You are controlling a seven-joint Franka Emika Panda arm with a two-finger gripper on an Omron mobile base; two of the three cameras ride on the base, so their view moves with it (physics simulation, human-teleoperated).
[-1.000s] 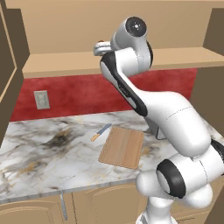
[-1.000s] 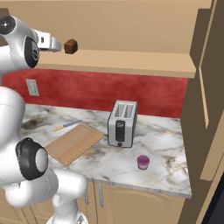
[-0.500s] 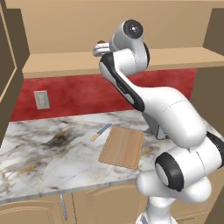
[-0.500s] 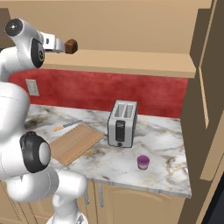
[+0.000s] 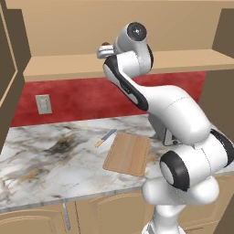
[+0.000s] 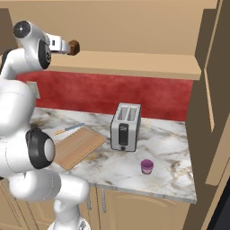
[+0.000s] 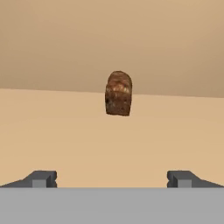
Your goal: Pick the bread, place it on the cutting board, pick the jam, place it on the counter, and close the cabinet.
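Approaching the bread on the cabinet shelf: end effector spread, loaf straight ahead; next, advance and pinch.

The arm hides most of the toaster, and the wrist covers nearly all the bread.

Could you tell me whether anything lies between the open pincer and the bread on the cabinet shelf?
Nothing: in the hand view, bare shelf runs from the pincer to the bread.
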